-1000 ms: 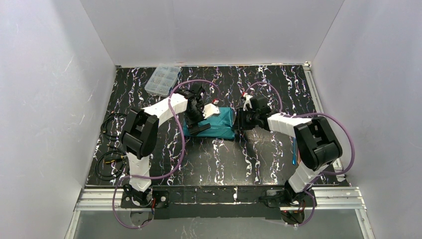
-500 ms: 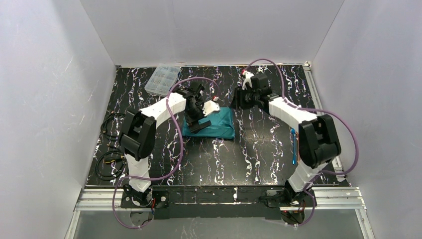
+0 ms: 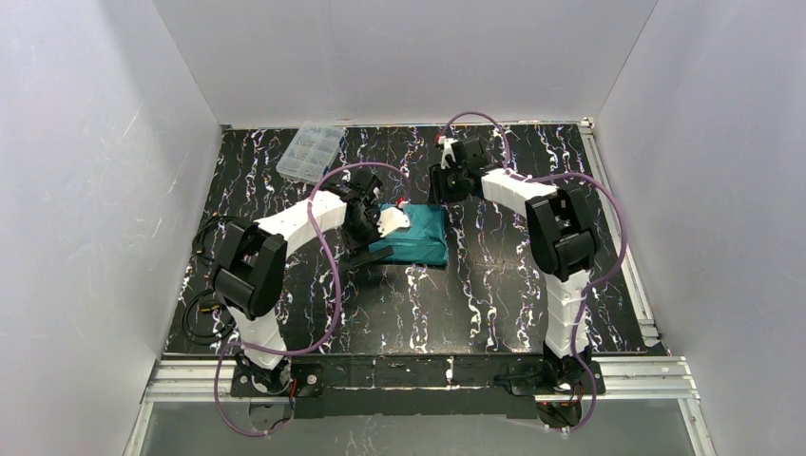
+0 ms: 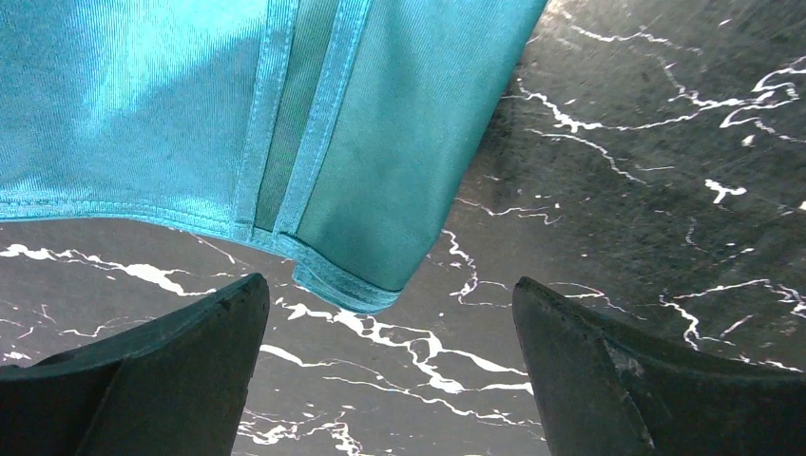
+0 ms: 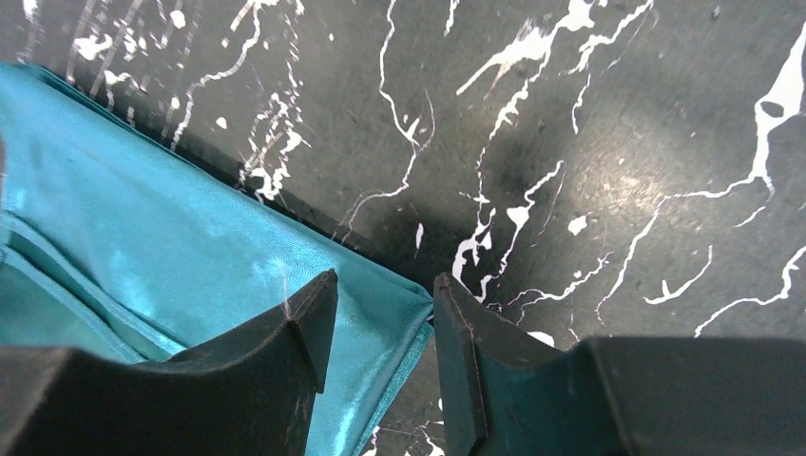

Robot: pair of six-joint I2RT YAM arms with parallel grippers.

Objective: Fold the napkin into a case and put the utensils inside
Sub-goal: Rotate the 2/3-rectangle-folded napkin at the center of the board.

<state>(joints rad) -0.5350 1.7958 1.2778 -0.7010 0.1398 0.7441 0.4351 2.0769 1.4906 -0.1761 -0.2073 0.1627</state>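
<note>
Napkin (image 5: 143,247) corner between right end effector (image 5: 383,285) fingers

Top view high, rear, looking down; wrist views close, downward; all share napkin (image 3: 423,237).

Your right arm has swung from the right end of the case (image 3: 418,239) round to its far side, so the right pincer (image 3: 440,182) now sits at the far right corner. Your left pincer (image 3: 358,245) has slid back off the cloth to the near left corner.
</note>
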